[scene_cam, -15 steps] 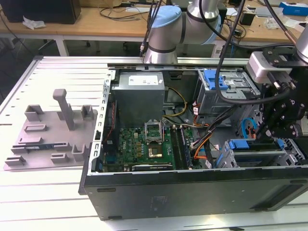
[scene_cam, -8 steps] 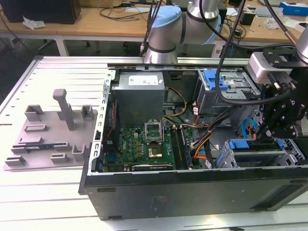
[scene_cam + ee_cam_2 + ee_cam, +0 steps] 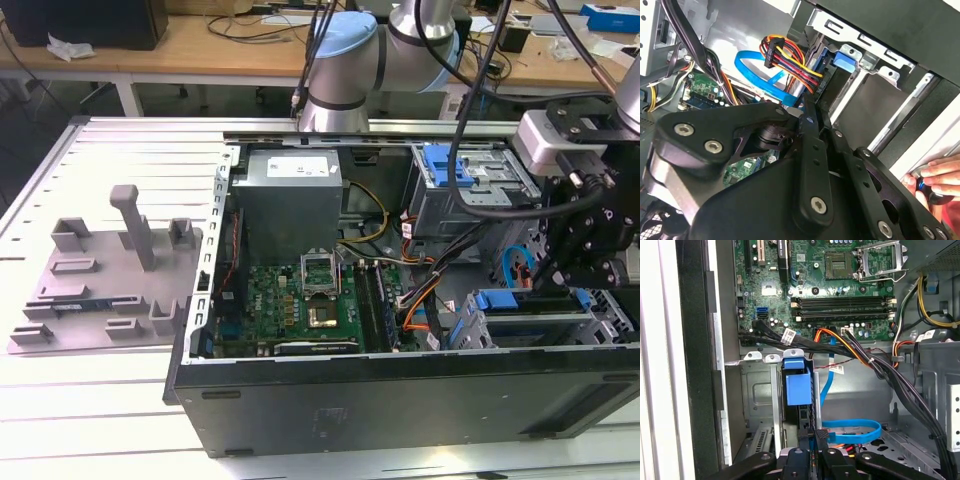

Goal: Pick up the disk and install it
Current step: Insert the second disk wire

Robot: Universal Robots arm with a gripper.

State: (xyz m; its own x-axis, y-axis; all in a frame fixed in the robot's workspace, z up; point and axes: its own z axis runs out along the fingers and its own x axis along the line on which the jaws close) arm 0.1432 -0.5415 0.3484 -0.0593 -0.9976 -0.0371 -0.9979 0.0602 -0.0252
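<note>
Exterior view: gripper (image 3: 585,262) low at the exterior view's right end of the open computer case (image 3: 400,395), over the drive cage (image 3: 545,325). First wrist view: disk (image 3: 799,387) stands on edge in the cage slot, blue carrier showing, fingertips (image 3: 816,436) closed narrow on its edge. Hand (image 3: 935,180) beside the case in second wrist view.

I can read no text, number or brand in any view. Print exists but stays illegible to me: a white sticker (image 3: 292,169) on the grey power supply box (image 3: 290,205) in the exterior view, small white tags (image 3: 788,336) on the black cable bundle (image 3: 840,347) in the first wrist view, and fine white markings on the green motherboard (image 3: 820,285) there. I log no signs or digits elsewhere.
</note>
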